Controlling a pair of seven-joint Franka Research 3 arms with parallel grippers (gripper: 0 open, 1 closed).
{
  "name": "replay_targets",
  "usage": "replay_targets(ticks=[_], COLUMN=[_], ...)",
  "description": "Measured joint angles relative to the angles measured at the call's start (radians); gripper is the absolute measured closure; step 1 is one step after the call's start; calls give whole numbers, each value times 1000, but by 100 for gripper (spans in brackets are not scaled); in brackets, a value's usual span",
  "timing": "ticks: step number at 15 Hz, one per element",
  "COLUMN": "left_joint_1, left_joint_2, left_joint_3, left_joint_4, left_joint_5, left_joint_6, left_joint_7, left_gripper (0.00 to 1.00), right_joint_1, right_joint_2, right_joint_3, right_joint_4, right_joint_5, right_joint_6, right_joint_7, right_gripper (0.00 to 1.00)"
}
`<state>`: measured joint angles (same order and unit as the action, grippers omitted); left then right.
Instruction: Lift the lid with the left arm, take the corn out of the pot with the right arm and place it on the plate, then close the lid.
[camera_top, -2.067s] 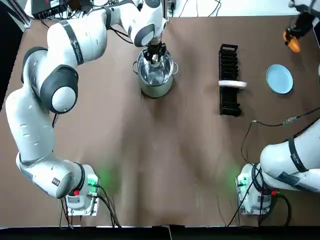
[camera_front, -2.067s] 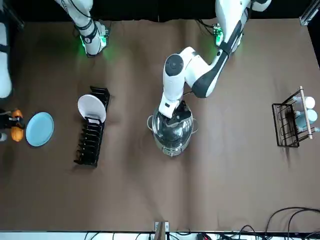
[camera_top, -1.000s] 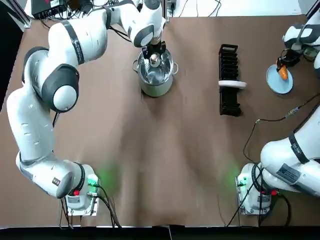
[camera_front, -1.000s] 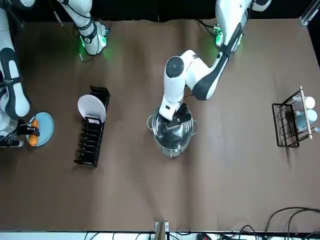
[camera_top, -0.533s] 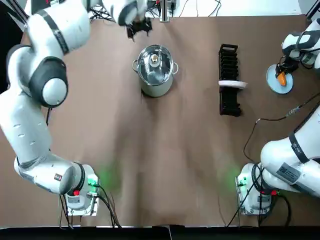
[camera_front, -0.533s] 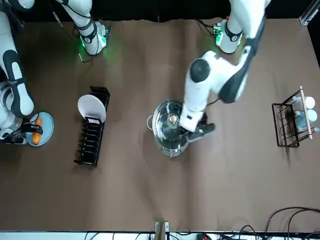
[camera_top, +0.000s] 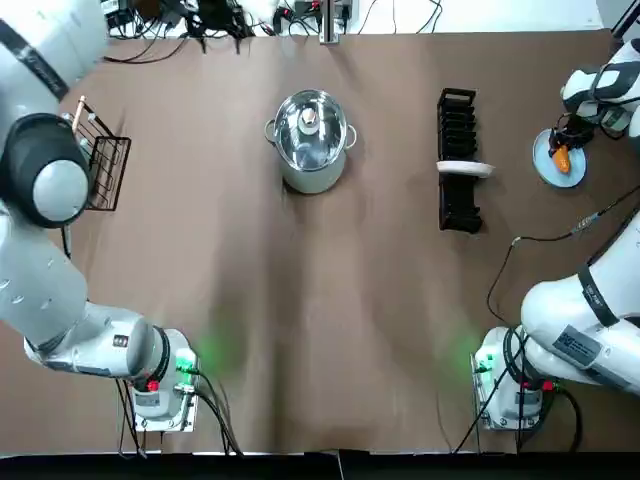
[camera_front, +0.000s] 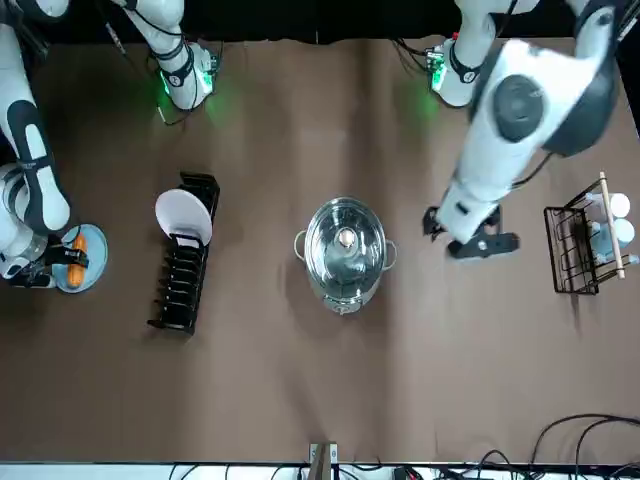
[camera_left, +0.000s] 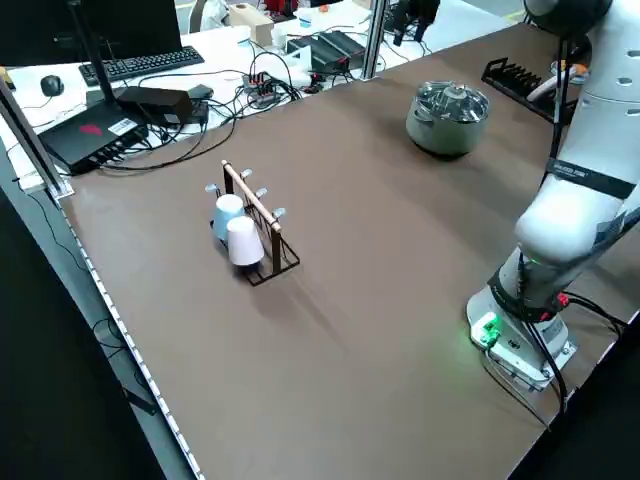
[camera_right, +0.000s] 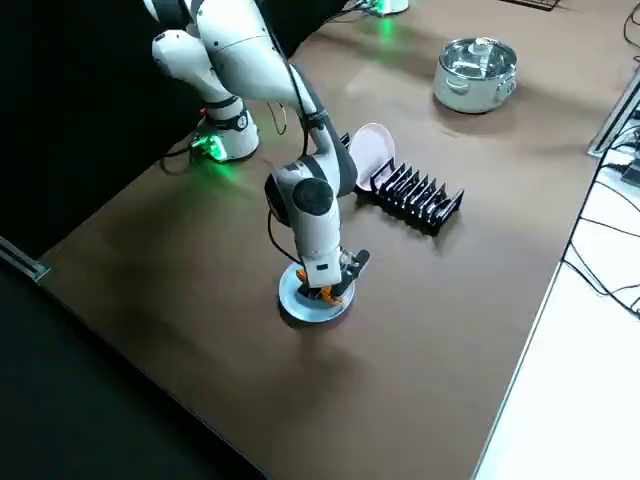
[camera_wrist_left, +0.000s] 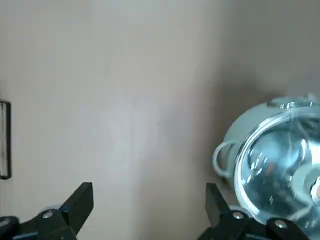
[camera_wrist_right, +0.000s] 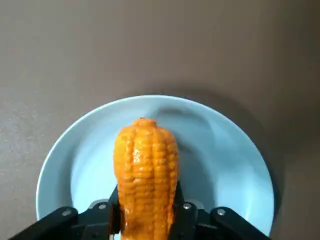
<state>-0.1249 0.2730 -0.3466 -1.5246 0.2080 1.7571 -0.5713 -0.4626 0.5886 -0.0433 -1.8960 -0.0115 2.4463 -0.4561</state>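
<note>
Lid (camera_front: 345, 243) sits on pot (camera_front: 343, 288). Left tool (camera_front: 468, 238) spread wide, empty, beside pot above surface (camera_front: 300, 380). Right tool (camera_wrist_right: 146, 207) clamped on corn (camera_wrist_right: 145, 165), low over plate (camera_wrist_right: 235, 170).

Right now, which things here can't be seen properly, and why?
Inside of the pot: top view, glare on its glass lid hides what is inside.
Part of the pot: left wrist view, cut off by the picture's edge.
Cup rack: top view, part hidden under the left arm.
Corn, lower end: right wrist view, covered by the right gripper shut on it.
Left gripper: top view, partly cut by the top edge.
</note>
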Motion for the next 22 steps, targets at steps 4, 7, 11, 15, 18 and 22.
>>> replay_targets(ticks=[4, 7, 11, 15, 18, 22], left_joint_1=[144, 202, 240, 244, 244, 244], left_joint_2=[-121, -166, -171, -171, -172, -172], left_joint_3=[-3, -3, -3, -4, -4, -3], left_joint_4=[0, -2, -6, -6, -6, -6], left_joint_5=[-141, -158, -160, -160, -160, -160], left_joint_6=[-167, -209, -211, -211, -211, -211], left_joint_7=[311, 451, 529, 535, 535, 530], left_gripper=[1, 1, 0, 0, 0, 0], right_joint_1=[0, 0, 12, 80, 185, 304], right_joint_2=[-1, -5, -61, -206, -304, -405], right_joint_3=[1, 2, 9, 27, 39, 46], right_joint_4=[2, 5, 47, 144, 198, 212], right_joint_5=[0, 0, 0, 3, 7, 70], right_joint_6=[-7, -23, -87, -378, -540, -620], right_joint_7=[1, 0, 0, 4, 59, 216], right_gripper=[26, 1, 0, 0, 0, 0])
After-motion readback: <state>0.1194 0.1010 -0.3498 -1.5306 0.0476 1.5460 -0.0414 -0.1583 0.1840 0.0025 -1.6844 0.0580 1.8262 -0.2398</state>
